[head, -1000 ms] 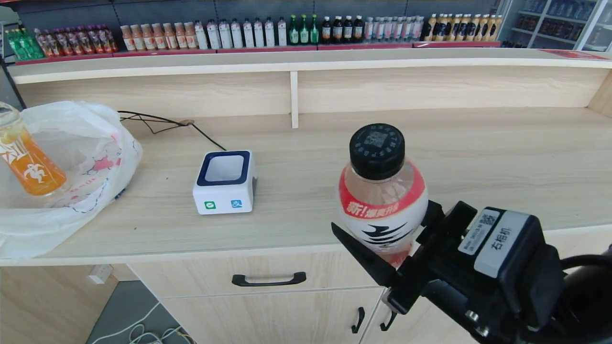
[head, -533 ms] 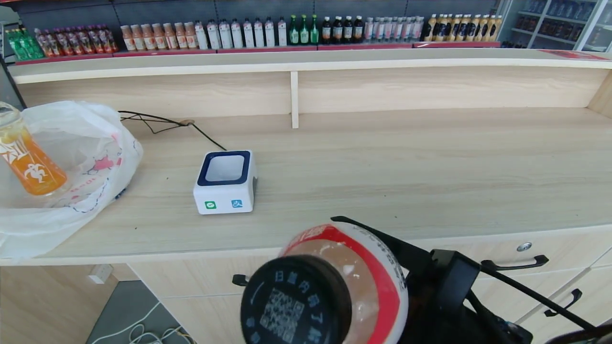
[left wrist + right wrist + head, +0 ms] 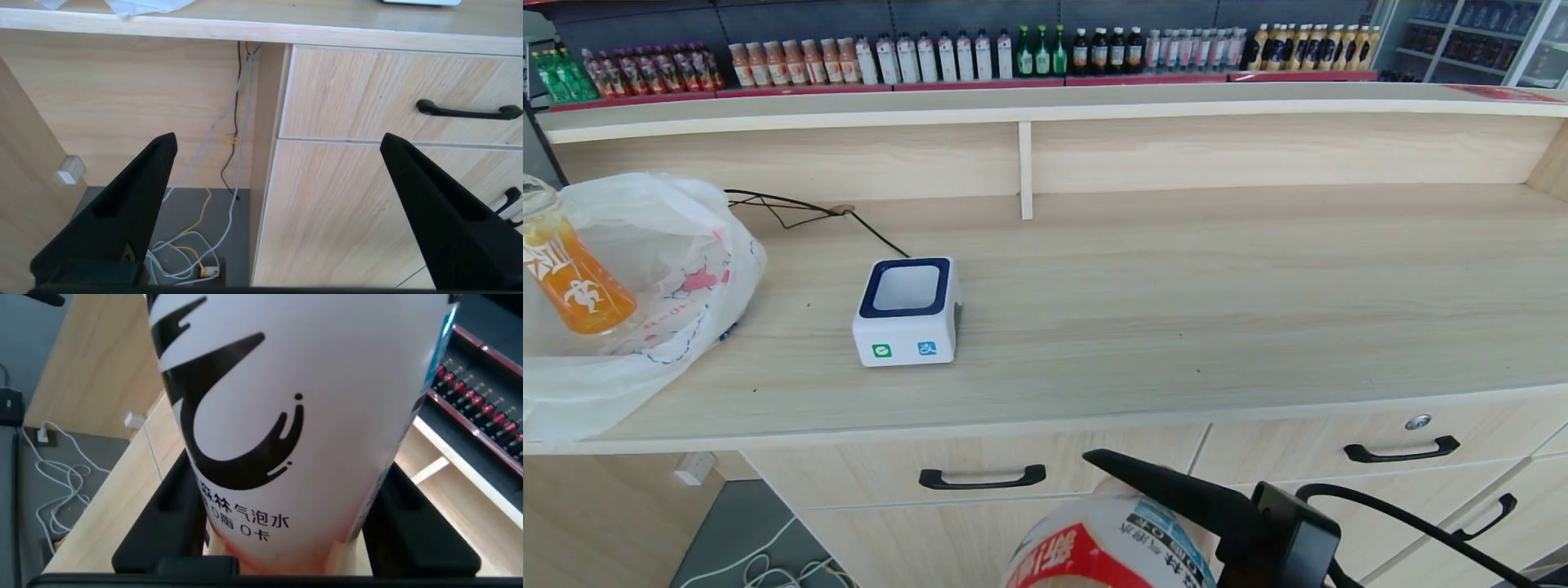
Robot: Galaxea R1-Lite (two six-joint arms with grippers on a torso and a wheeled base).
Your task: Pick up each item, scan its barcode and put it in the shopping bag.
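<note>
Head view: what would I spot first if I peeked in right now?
Probably the white bottle with the red band, up close at the bottom, held in the right gripper. Next comes the white scanner in the middle of the counter. Then the orange bottle in the bag at the counter's left end.

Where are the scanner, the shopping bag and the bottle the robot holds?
scanner (image 3: 906, 327): head view, white front face.
shopping bag (image 3: 686, 278): head view, plastic side.
bottle (image 3: 270, 416): right wrist view, white label.
</note>
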